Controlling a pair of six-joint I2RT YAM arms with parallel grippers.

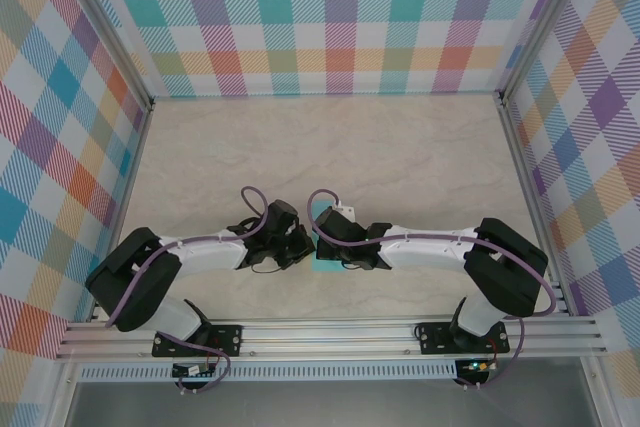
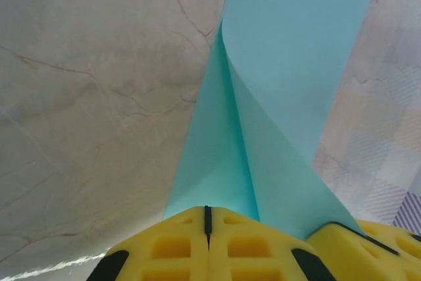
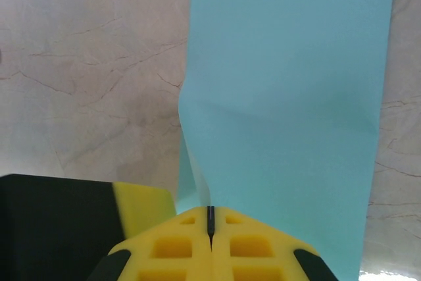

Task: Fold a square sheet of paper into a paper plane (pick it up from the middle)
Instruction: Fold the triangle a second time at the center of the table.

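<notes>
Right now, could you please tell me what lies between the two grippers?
The square sheet of paper, seen in the top view. The wrist views show the left gripper and the right gripper each shut on it.

Pinches the square sheet of paper (image 2: 283, 64) at the seam of the left gripper (image 2: 208, 218), yellow fingers (image 2: 187, 231) pressed together. Rises ahead of the tips and to their right in light-teal folded layers with one long crease. Runs beside another yellow finger pad (image 2: 368, 248) just right of the tool. Leaves marbled tabletop (image 2: 92, 97) to the left.
</notes>
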